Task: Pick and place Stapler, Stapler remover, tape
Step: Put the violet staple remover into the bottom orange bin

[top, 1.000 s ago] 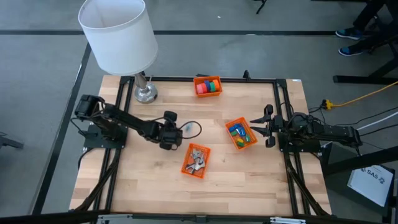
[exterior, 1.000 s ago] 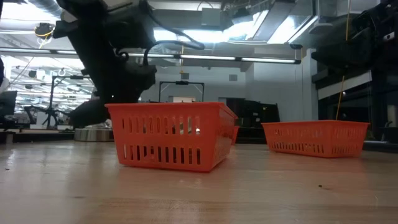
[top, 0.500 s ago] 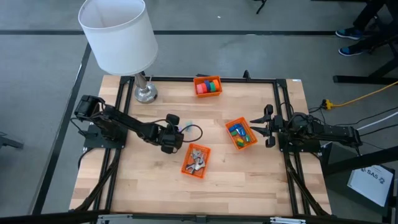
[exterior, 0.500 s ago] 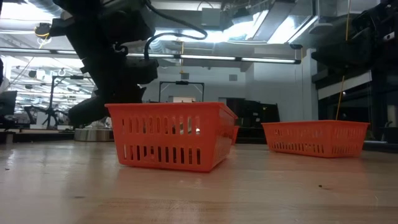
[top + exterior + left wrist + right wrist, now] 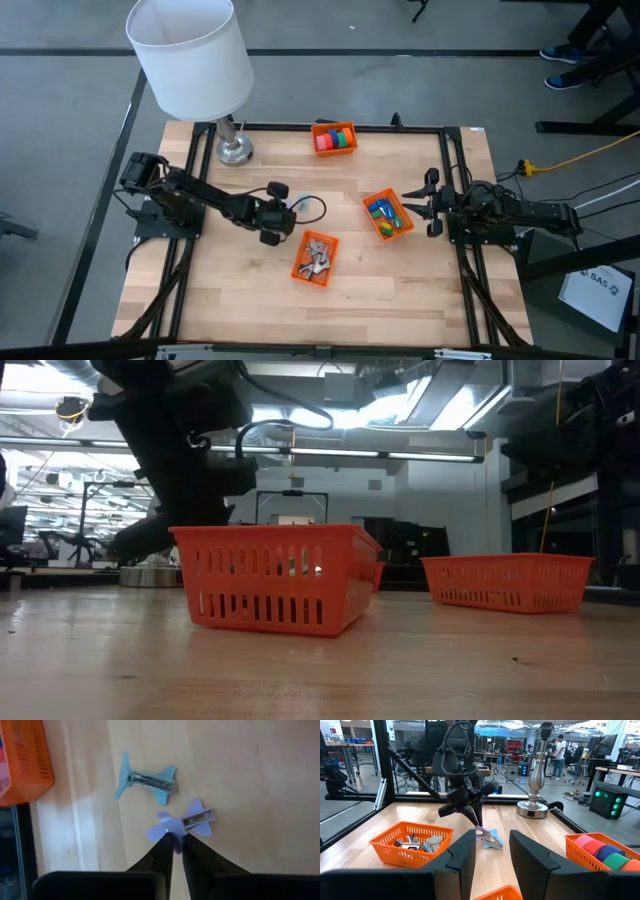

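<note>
L fingers (image 5: 174, 851) down at bench (image 5: 400, 290) centre, tips pinched on wing of a purple staple remover (image 5: 182, 824). 2nd remover, blue (image 5: 146, 781), lies just beyond, apart from tips. Basket of removers (image 5: 315, 258) near, toward front edge. Tape basket (image 5: 334, 138) at far edge. R fingers (image 5: 432, 205) parked by block basket (image 5: 387, 216), apart, holding nothing.

**Four cameras covering one surface**

The high camera is looking down on the whole surface (image 5: 250, 290). The low one is sitting at surface level, facing the room. The left wrist camera is peering closely at a purple and a blue staple remover (image 5: 182, 824); the right wrist camera is sharing them from farther off.
</note>
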### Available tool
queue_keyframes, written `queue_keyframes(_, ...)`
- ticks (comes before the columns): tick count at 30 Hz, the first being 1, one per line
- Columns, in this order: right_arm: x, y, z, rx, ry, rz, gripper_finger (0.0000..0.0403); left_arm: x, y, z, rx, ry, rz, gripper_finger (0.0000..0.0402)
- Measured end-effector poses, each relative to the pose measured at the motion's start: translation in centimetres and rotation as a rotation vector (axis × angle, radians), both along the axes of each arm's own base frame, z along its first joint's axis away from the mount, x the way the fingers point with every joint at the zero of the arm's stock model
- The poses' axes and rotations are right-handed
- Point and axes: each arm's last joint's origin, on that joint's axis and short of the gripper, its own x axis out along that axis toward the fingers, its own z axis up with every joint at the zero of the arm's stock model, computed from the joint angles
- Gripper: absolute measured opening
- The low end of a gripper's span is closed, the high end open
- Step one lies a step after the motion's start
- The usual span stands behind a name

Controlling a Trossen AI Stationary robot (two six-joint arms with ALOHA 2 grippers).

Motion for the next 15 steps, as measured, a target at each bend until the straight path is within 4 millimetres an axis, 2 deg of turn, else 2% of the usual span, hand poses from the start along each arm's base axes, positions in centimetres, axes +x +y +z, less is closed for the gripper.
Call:
queue_keyframes(9, 0.0, 0.0, 0.0, 0.0, 0.0, -0.001, 0.0124, 0.3, 1.1, 0.0, -0.038, -0.061, 0.123, 0.0006)
queue_keyframes(15, 0.0, 0.0, 0.0, 0.0, 0.001, -0.001, 0.0124, 0.1, 0.6, 1.4, 0.002, -0.149, 0.136, 0.0003)
